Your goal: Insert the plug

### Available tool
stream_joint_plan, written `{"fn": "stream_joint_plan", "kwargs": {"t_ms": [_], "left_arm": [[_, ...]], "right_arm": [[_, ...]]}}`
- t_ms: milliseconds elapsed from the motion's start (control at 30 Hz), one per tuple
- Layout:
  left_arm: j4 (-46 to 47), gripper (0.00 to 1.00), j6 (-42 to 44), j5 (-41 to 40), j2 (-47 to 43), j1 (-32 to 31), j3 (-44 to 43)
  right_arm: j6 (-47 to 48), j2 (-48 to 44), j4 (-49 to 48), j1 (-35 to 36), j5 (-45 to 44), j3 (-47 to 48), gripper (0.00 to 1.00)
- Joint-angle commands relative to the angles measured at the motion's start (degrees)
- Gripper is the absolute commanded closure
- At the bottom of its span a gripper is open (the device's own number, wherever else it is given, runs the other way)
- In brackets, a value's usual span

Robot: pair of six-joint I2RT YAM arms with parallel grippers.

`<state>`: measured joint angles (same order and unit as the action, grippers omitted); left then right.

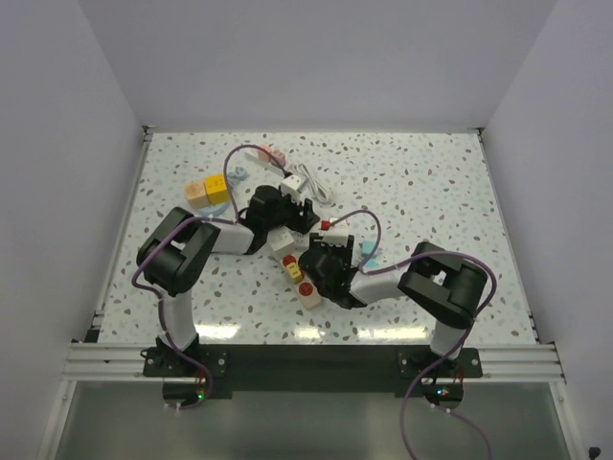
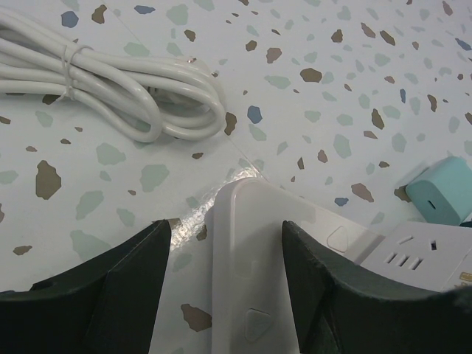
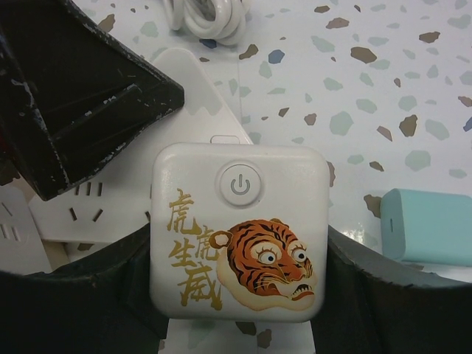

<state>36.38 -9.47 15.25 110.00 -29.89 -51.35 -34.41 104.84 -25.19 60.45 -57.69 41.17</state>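
Observation:
A white square plug (image 3: 240, 232) with a tiger picture and a power button sits between my right gripper's (image 3: 240, 265) fingers, which are shut on its two sides. It is held just over the white power strip (image 3: 85, 214), whose sockets show to its left. In the top view the right gripper (image 1: 330, 261) is over the strip (image 1: 295, 273). My left gripper (image 2: 225, 243) is open and straddles a corner of the strip (image 2: 251, 258). There is a gap at its left finger (image 2: 110, 295), and its right finger (image 2: 346, 295) lies over the strip.
A teal charger (image 3: 431, 225) lies on the table right of the strip; it also shows in the left wrist view (image 2: 439, 195). A coiled white cable (image 2: 110, 88) lies beyond the strip. Yellow (image 1: 215, 189), orange (image 1: 196, 193) and pink (image 1: 275, 153) blocks sit at the back left.

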Motion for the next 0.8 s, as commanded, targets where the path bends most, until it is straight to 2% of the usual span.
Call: {"fn": "stream_joint_plan", "kwargs": {"t_ms": [0, 67, 133, 167, 300, 367, 400, 467, 633, 767], "left_arm": [[-6.06, 0.34, 1.83, -3.03, 1.1, 1.24, 0.91], [-6.58, 0.34, 1.83, -3.12, 1.71, 1.24, 0.29], [-6.76, 0.34, 1.83, -3.29, 1.89, 1.32, 0.2], [-6.76, 0.34, 1.83, -3.38, 1.89, 1.32, 0.11], [-6.85, 0.34, 1.83, -3.73, 1.71, 1.24, 0.2], [-6.94, 0.34, 1.83, -3.64, 1.54, 1.24, 0.11], [-6.94, 0.34, 1.83, -3.73, 1.54, 1.32, 0.11], [-7.02, 0.34, 1.83, -3.91, 1.54, 1.24, 0.03], [-7.11, 0.34, 1.74, -3.91, 1.36, 1.32, 0.11], [-7.2, 0.35, 1.39, -6.01, 1.36, 1.24, -0.24]], "right_arm": [[-0.13, 3.98, 23.51, 1.7, 21.31, -3.29, 0.91], [1.27, 0.73, 23.87, 0.65, 20.69, -2.59, 0.75], [3.21, -2.77, 23.87, 0.03, 20.69, -1.97, 0.66], [3.82, -3.84, 23.7, -0.41, 20.43, -1.71, 0.55], [7.77, -8.5, 22.56, -1.21, 20.69, -0.3, 0.39], [9.09, -10.86, 22.38, -1.29, 20.51, 0.14, 0.35], [9.45, -11.66, 22.2, -1.38, 20.6, 0.4, 0.25], [10.41, -13.68, 22.46, -1.73, 20.51, 0.75, 0.15], [11.56, -16.15, 22.99, -2.79, 20.78, 1.11, 0.07], [12.09, -20.54, 24.22, -2.96, 19.29, -0.12, 0.06]]}}
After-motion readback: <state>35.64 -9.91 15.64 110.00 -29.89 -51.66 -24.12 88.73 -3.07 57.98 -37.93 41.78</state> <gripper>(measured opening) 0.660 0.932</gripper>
